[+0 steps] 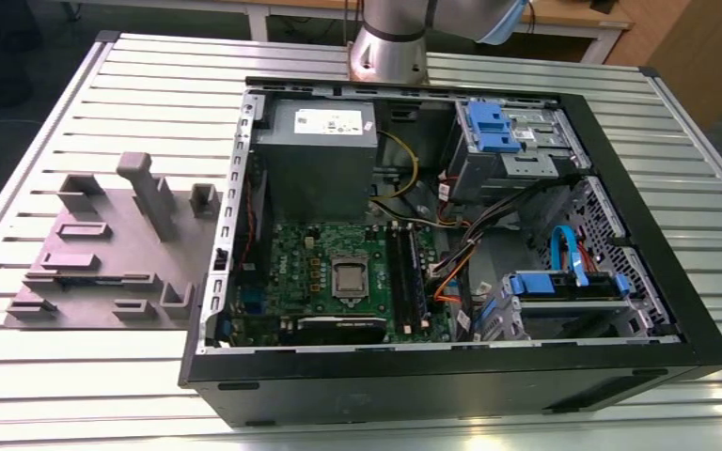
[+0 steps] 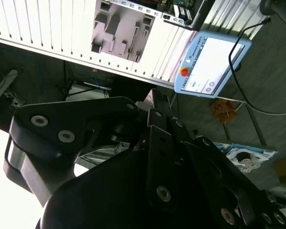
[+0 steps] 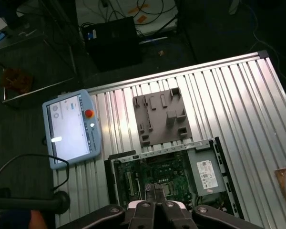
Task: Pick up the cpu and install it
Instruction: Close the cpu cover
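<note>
The black gripper point(image 3: 155, 187) hangs high above the ribbed aluminium surface point(image 3: 248, 105), its fingers point(image 3: 150, 195) drawn close together, tips almost touching. The small silvery-grey square cpu point(image 1: 349, 278) lies flat inside the dark socket frame of the green motherboard point(image 1: 292, 268) in the open black computer case point(image 1: 462, 376). The grey metal power box point(image 1: 317, 169) bears a white printed label point(image 1: 334, 120), its writing too small to read.
</note>
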Robot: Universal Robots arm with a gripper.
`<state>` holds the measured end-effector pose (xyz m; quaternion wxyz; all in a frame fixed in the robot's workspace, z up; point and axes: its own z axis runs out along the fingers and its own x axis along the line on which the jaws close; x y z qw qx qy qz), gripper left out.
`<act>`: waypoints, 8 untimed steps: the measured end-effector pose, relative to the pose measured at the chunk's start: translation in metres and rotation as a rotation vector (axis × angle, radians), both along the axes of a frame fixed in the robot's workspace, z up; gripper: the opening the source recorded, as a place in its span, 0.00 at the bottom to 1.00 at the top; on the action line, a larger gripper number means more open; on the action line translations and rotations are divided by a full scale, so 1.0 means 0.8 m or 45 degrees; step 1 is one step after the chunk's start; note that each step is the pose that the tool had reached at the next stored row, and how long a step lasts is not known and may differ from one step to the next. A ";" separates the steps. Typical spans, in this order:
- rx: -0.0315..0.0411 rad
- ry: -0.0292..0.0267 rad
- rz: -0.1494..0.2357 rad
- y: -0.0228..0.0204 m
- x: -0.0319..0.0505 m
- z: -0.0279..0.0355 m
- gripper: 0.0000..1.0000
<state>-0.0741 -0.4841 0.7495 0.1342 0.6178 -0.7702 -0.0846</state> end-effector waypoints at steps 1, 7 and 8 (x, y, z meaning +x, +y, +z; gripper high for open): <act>0.0000 0.0001 0.000 0.0001 0.000 -0.0010 0.10; 0.0000 -0.0002 0.000 0.0000 0.000 -0.0051 0.10; 0.0001 -0.0003 0.000 0.0000 0.000 -0.0062 0.10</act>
